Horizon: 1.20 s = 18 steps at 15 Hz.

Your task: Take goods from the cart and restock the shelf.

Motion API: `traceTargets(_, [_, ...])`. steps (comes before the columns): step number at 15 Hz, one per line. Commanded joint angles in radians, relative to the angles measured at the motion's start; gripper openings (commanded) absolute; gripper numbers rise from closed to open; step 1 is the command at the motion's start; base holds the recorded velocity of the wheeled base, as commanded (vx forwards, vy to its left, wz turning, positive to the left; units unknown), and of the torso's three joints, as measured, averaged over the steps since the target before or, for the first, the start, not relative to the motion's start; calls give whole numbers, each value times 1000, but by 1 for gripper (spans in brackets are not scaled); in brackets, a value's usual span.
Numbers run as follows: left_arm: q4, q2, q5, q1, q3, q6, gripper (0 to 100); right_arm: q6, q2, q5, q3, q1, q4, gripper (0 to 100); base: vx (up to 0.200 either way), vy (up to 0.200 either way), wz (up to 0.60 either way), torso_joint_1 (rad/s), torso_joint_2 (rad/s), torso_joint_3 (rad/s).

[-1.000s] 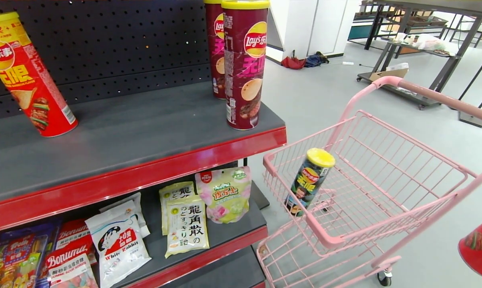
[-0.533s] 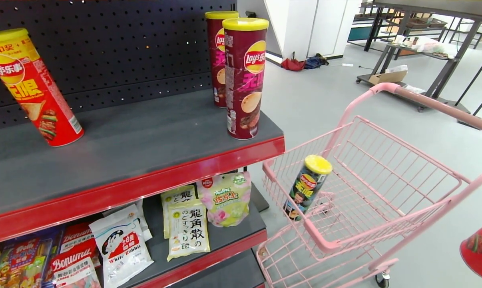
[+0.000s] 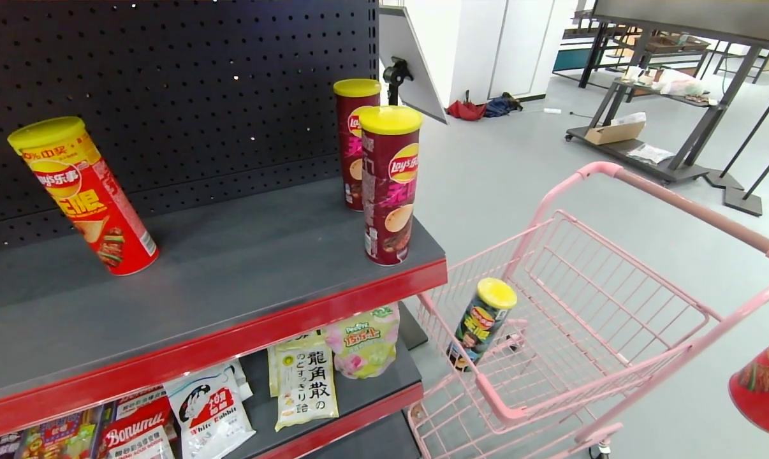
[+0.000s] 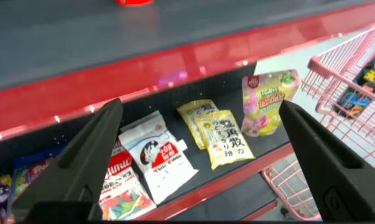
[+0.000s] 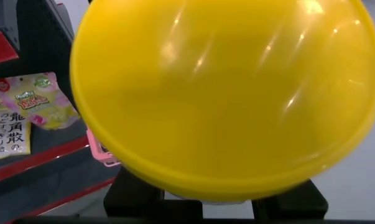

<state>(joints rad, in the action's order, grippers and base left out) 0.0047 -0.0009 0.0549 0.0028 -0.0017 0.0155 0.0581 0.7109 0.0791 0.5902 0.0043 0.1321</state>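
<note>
A dark green chip can (image 3: 482, 322) with a yellow lid leans in the front corner of the pink cart (image 3: 678, 204). My right gripper (image 5: 212, 199) is shut on a red chip can (image 3: 764, 392), which hangs right of the cart; its yellow lid (image 5: 224, 93) faces the wrist camera. On the upper shelf (image 3: 231, 268) a red can (image 3: 85, 194) stands at the left and two maroon cans (image 3: 388, 185) stand at the right end. My left gripper (image 4: 199, 155) is open, facing the lower shelf's snack bags (image 4: 224, 137).
The lower shelf holds several snack bags (image 3: 305, 379). A tilted sign board (image 3: 413, 64) stands behind the shelf end. Metal racks (image 3: 652, 146) stand far back right across open grey floor. The cart's corner (image 4: 336, 68) is near the shelf end.
The whole head picture has shifted downward, so the camera moved; shelf, cans and cart kept their places. The red can in my right gripper stays at the lower right.
</note>
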Motion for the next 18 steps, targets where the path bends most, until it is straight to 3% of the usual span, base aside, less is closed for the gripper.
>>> traceTargets(1, [0,1,0,0,0,0,100,5,19,-1,2,0,0,0,0,0,0,212,-496,-310])
traceTargets(5, [0,1,0,0,0,0,100,6,41,-10,3,-1,-2,0,0,0,0,165,-413,-244])
traceTargets(16, [0,1,0,0,0,0,100,22,-31,-12,-58,-4,-2,0,0,0,600,10,-18,-11])
traceTargets(18, [0,1,0,0,0,0,100,12,-120,-9,-87,-9,3,0,0,0,0,0,0,0])
